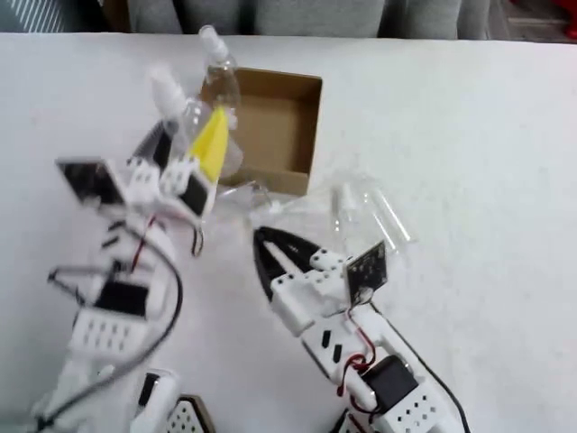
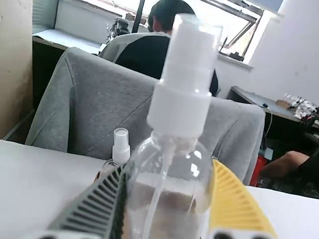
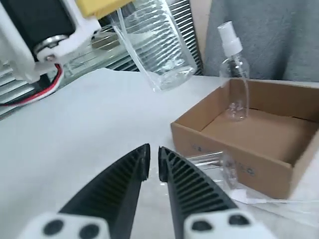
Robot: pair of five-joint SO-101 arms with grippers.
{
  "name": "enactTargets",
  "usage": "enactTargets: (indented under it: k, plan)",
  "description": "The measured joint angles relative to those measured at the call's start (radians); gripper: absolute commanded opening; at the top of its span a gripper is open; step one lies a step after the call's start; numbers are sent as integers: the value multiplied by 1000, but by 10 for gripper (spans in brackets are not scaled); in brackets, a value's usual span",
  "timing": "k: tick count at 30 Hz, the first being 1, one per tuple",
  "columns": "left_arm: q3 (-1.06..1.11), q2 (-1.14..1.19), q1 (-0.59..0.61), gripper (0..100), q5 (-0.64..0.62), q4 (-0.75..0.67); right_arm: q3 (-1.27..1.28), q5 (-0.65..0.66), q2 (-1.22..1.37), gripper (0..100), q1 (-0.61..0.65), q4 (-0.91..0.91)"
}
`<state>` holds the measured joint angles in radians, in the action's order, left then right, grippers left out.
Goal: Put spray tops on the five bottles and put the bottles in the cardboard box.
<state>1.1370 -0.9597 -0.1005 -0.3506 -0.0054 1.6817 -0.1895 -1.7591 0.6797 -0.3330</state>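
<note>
Left pincer (image 1: 189,126) aloft around tilted bottle (image 2: 172,164)

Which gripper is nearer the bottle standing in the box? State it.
Left. The left gripper, holding a capped bottle, hangs just beside the standing bottle; the right gripper is in front of the box, farther off.
</note>
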Motion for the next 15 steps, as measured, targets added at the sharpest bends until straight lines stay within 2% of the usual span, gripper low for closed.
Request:
enactTargets:
  k: [8, 11, 15]
  plan:
    - [-250, 635, 31, 31, 0, -281, 0, 0, 0, 15, -192, -170]
    - [-331, 838, 54, 31, 0, -405, 0, 0, 0, 16, -253, -183]
    - [-462, 1076, 97, 30, 72, -506, 0, 0, 0, 16, -267, -183]
